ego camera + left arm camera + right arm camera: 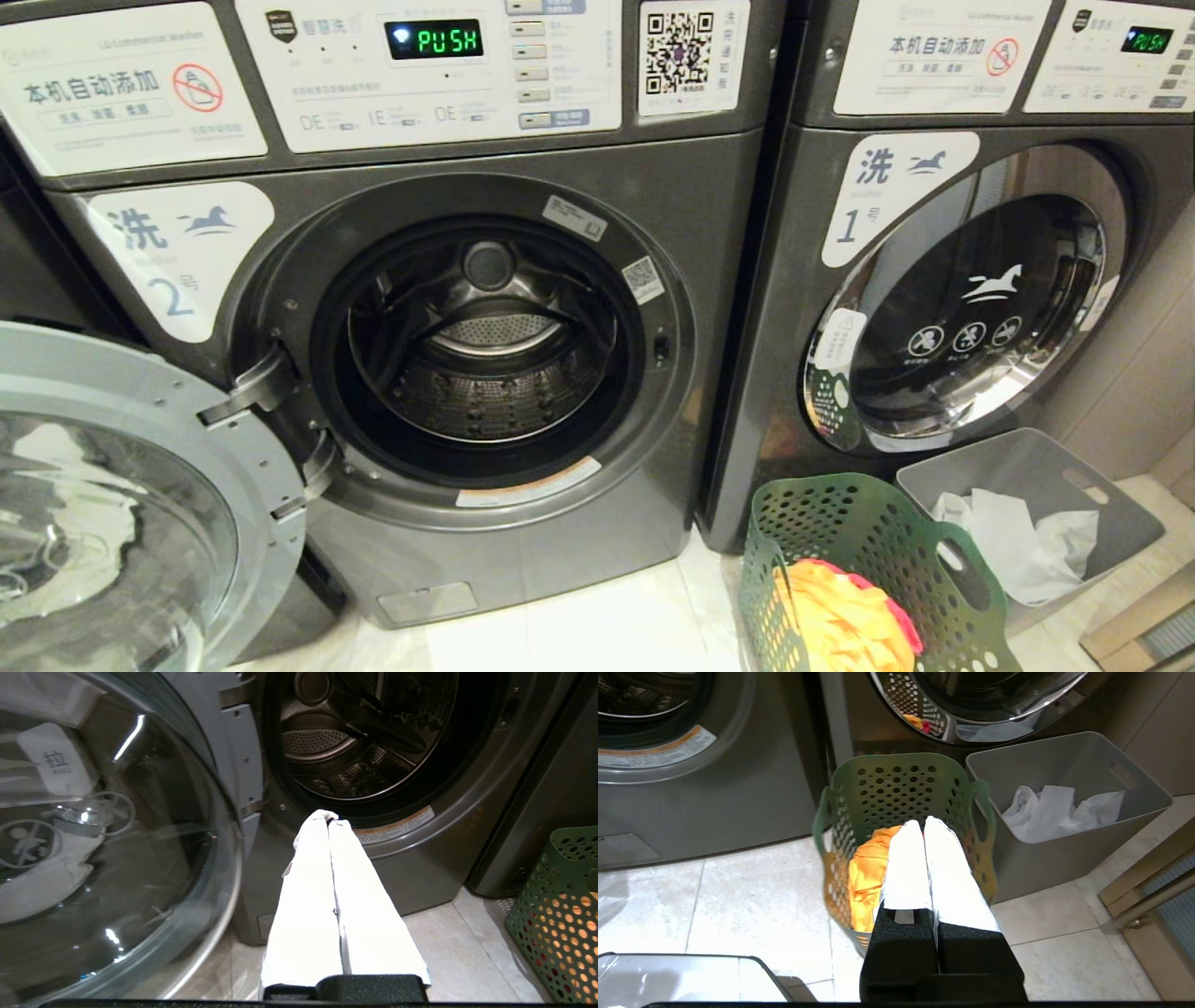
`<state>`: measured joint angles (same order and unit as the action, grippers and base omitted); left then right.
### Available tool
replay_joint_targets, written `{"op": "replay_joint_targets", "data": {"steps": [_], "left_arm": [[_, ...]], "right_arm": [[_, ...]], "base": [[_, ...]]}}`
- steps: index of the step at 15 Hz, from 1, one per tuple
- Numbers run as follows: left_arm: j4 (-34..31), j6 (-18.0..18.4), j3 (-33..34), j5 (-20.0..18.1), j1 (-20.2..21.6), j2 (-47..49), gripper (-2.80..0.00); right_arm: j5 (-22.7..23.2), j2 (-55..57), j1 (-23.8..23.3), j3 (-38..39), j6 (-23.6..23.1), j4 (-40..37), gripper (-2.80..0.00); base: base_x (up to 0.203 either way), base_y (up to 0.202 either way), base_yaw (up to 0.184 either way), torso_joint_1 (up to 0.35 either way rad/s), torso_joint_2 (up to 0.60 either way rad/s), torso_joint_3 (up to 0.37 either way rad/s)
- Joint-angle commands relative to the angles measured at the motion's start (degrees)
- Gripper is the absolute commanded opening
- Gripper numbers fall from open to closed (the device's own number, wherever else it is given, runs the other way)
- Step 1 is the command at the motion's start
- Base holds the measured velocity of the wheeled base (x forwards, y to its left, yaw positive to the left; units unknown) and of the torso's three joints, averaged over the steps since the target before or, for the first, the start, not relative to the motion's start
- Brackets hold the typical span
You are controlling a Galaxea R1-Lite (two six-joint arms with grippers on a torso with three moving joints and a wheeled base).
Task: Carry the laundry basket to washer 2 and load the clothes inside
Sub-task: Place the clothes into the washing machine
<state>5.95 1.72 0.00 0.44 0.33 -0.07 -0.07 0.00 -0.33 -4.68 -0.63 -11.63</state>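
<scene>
Neither claw is showing in the head view, where washer 2 (485, 345) is reading "PUSH", its door (140, 495) swung wide for loading. Left wrist view: our left gripper (327, 816) is pinched empty. Right wrist view: our right gripper (923, 823) is hanging closed, empty, above the laundry basket (896, 784) holding the clothes (866, 877), centre frame.

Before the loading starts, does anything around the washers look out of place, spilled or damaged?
Nothing stands out. Washer 2 has its door swung wide open and its drum looks empty. The laundry basket stands upright on the floor in front of washer 1, clothes inside, beside a grey bin. No spill shows.
</scene>
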Motion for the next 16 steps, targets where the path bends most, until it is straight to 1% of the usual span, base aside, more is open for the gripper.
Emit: {"op": "replay_joint_targets", "data": {"steps": [1, 3, 16], "left_arm": [[0.12, 0.04, 2.29, 0.00, 0.02, 0.07, -2.80], [0.03, 0.13, 2.29, 0.00, 0.06, 0.07, -2.80], [0.03, 0.21, 2.29, 0.00, 0.02, 0.07, -2.80]], "right_arm": [[-0.10, 0.00, 0.04, -0.06, 0.11, -0.06, -2.80], [-0.01, 0.00, -0.02, -0.06, -0.16, -0.06, -2.80], [0.07, 0.00, -0.02, 0.02, -0.24, -0.06, -2.80]], "base": [[0.000, 0.190, 0.001, 0.005, 0.00, 0.002], [0.000, 0.116, -0.004, 0.002, 0.00, 0.005], [0.000, 0.000, 0.000, 0.000, 0.00, 0.000]]}}
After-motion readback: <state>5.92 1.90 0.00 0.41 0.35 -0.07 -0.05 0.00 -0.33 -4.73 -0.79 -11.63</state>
